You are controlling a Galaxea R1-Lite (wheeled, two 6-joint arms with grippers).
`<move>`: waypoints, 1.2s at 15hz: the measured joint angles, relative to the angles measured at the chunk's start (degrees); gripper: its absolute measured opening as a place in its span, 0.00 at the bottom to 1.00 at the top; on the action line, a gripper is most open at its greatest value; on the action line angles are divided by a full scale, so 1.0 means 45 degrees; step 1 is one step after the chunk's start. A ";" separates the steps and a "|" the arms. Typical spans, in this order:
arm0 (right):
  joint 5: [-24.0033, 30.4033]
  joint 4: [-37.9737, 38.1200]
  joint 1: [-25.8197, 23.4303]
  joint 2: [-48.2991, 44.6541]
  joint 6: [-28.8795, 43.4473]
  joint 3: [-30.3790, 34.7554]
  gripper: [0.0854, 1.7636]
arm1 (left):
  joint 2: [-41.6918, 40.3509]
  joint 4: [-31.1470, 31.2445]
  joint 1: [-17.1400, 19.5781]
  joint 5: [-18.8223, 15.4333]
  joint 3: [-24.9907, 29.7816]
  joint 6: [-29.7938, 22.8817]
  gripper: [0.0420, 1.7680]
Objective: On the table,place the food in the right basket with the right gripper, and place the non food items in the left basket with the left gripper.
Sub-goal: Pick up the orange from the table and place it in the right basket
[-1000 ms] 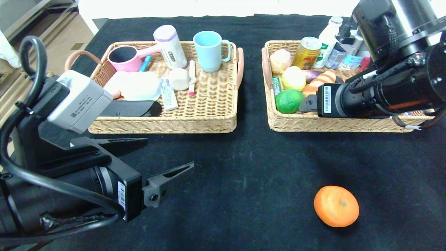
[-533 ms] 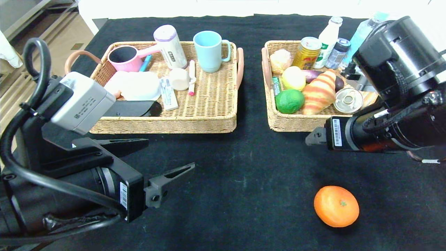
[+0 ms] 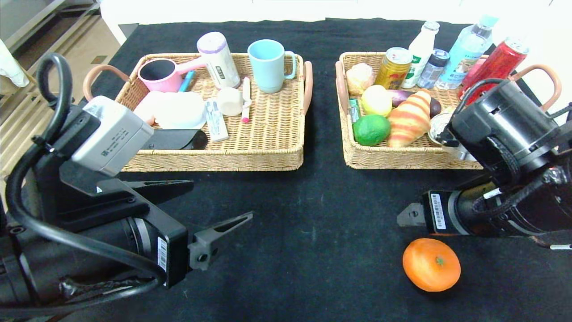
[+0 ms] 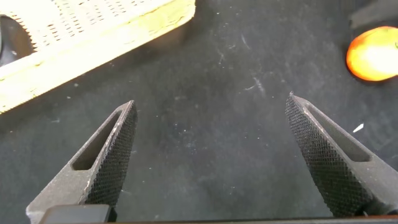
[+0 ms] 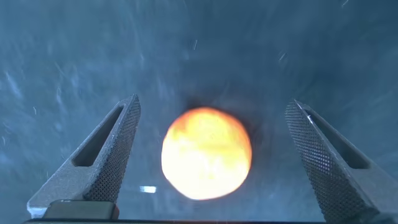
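Orange fruit (image 3: 431, 264) sits alone on the black bench (image 3: 313, 232), near the front, well apart from the right basket (image 3: 402, 156). It's the only thing left outside the baskets, & it's food, so it's a job for the right arm.

Right pincer (image 5: 208, 155) hangs over the fruit w/ its two fingers spread wide, holding nothing. In the wrist view the fruit sits right btw. them, so the aim looks good.

To do this step well: go straight down, keep the fruit in the middle, & squeeze at its widest part. It's round, so it may roll if one finger bumps it first. Squeeze softly, lift up high to get over the basket wall, then drop it in a bare spot.

Left pincer (image 4: 208, 155) waits near the front of the left basket (image 3: 210, 156), spread wide, holding nothing.
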 joint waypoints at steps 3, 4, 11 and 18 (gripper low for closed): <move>0.0122 -0.0030 0.0003 -0.0106 0.0038 0.0563 0.96 | 0.0022 0.0000 -0.0043 0.0000 0.0011 0.0000 0.97; 0.0198 -0.0035 0.0019 -0.0116 0.0038 0.0699 0.96 | 0.0022 0.0003 -0.0043 0.0000 0.0011 0.0000 0.97; 0.0466 -0.0043 0.0358 0.0057 0.0704 0.1276 0.97 | 0.0024 0.0008 -0.0049 0.0005 0.0011 -0.0003 0.97; 0.0479 -0.0569 0.0528 0.0528 0.1005 0.1777 0.97 | 0.0024 -0.0005 -0.0049 0.0005 0.0011 0.0000 0.97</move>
